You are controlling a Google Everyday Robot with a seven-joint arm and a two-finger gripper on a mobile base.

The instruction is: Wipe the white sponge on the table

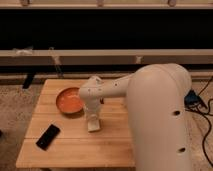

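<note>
With the gripper [93, 119] low over the middle of the table [115, 145], just right of the bowl [69, 101], fingers seemingly clamped on the sponge [93, 126] touching the wood, I'd press lightly and stroke flat, clear of bowl and phone [48, 136].

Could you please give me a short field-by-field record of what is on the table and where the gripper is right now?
surface: light-wood table
gripper: pointing down near the middle of the table, directly over the white sponge
white sponge: lying on the table at the gripper's tip; whether it is gripped cannot be told
orange bowl: on the far left part of the table, apart from the sponge
black phone: flat on the table near the front left
arm: large, white, reaching in from the right
</note>
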